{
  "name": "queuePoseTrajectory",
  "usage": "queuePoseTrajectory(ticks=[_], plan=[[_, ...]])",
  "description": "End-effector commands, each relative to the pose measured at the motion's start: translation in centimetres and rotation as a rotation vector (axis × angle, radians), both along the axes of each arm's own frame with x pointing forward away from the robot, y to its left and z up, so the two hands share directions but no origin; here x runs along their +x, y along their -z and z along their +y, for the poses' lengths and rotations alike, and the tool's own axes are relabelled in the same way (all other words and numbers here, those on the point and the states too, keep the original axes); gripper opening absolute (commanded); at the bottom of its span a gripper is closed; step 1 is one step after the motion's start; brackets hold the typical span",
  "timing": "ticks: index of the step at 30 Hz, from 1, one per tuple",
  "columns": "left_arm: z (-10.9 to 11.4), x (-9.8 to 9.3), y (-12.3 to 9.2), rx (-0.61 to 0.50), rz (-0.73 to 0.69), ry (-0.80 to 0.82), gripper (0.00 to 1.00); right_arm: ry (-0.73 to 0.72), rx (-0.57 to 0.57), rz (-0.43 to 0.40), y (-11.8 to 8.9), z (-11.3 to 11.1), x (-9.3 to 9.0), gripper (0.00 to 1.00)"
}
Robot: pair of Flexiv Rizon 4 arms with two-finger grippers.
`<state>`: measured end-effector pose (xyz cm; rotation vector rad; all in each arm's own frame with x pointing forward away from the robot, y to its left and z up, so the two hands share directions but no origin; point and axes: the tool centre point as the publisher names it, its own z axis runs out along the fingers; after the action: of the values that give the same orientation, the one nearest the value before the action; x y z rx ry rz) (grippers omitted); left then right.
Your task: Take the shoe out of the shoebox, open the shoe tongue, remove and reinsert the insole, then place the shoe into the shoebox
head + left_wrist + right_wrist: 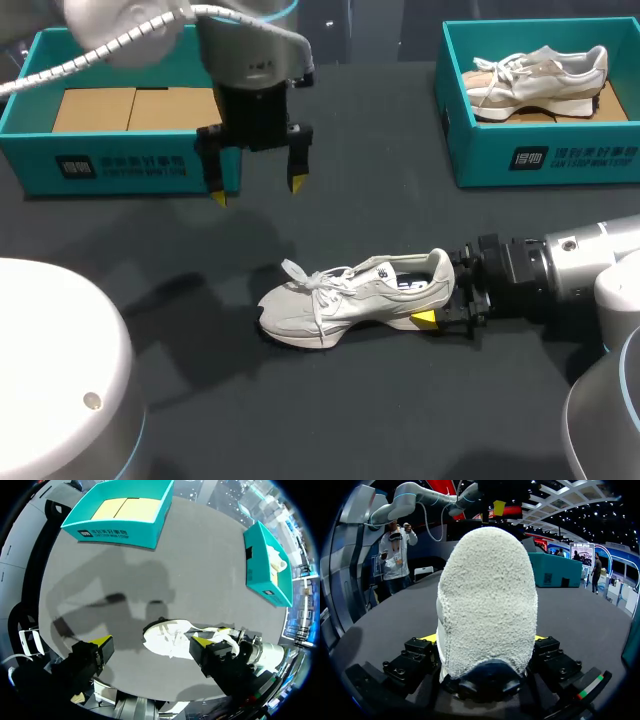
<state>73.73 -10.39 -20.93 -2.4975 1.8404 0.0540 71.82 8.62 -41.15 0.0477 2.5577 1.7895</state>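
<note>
A pale grey sneaker (350, 295) lies upright on the dark table, toe to the left, laces loose. My right gripper (438, 292) is at its heel, one yellow tip on the near side, the other hidden behind the shoe. In the right wrist view the fuzzy heel (487, 600) fills the space between the fingers (422, 647), which press on it from both sides. My left gripper (257, 191) hangs open above the table, behind the shoe and in front of the left shoebox (120, 165). From the left wrist the sneaker (170, 637) lies far below the open gripper (150, 642).
The left teal shoebox holds only brown cardboard. At the back right a second teal shoebox (540, 160) holds another pale sneaker (540, 80). Bare dark tabletop lies between the boxes and in front of the shoe.
</note>
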Motion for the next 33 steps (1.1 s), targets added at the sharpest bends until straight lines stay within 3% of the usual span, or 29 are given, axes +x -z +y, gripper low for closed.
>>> queuePoseTrajectory(ticks=[1,14,27,33], plan=[[-2.6,-1.4,1.4,0.029,-0.008,0.000,1.00,0.001,-0.002,0.000,0.1,0.1,0.0,0.00],[-2.6,-1.4,1.4,0.029,-0.008,0.000,1.00,0.001,-0.002,0.000,0.1,0.1,0.0,0.00],[-9.4,-3.7,3.8,0.074,0.026,-0.001,1.00,0.001,-0.002,0.000,0.1,0.1,0.0,0.00],[-9.4,-3.7,3.8,0.074,0.026,-0.001,1.00,0.001,-0.002,0.000,0.1,0.1,0.0,0.00]])
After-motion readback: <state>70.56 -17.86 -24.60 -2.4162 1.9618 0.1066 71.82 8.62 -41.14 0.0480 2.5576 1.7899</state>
